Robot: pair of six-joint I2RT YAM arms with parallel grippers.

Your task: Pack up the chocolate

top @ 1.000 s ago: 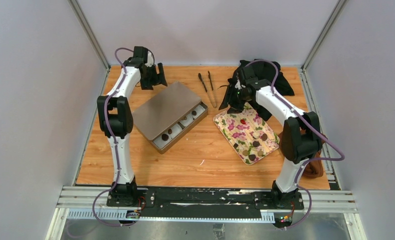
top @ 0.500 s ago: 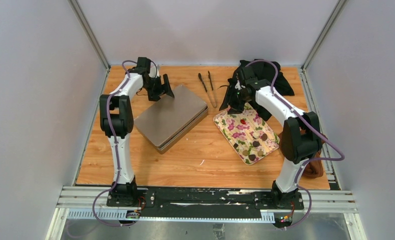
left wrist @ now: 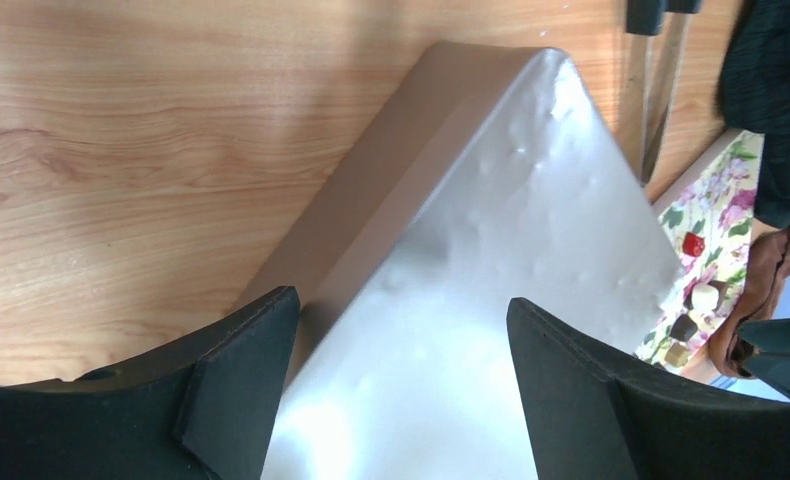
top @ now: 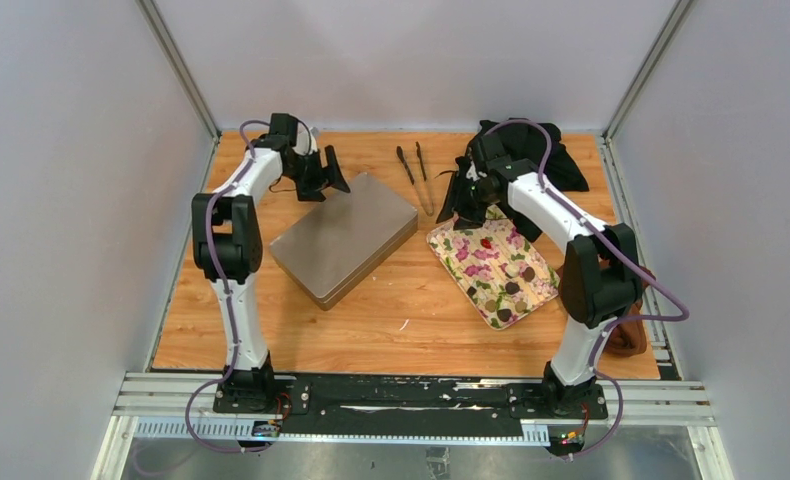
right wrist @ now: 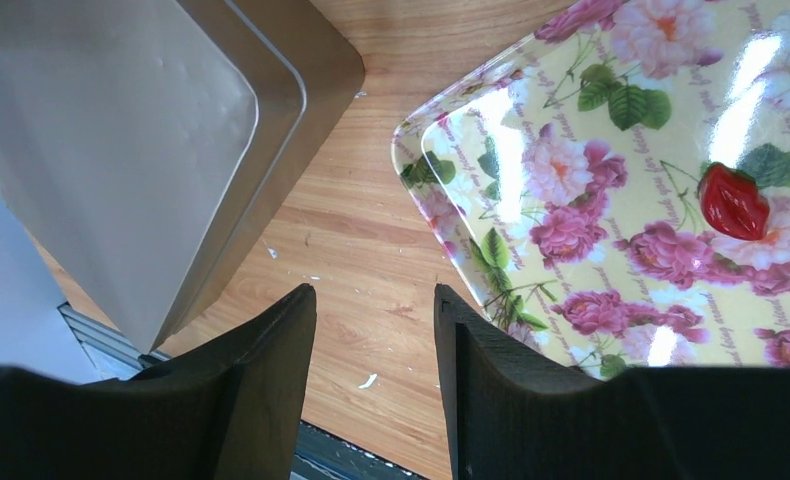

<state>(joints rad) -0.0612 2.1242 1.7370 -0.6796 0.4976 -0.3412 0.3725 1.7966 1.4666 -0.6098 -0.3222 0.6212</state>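
Smooth matt metal tin; glossy floral tray; wood-grain table; dark cloth.

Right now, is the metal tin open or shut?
Shut. The lid covers the metal tin fully in the top view, edges flush, no compartments showing.

Faint cursive script printed on floral tray, between roses, toward 3 o'clock in right wrist view; letters too small, unreadable. No other legible text, label or number.

Bright even light, white glare on tin lid, highlights on floral tray, soft shadows
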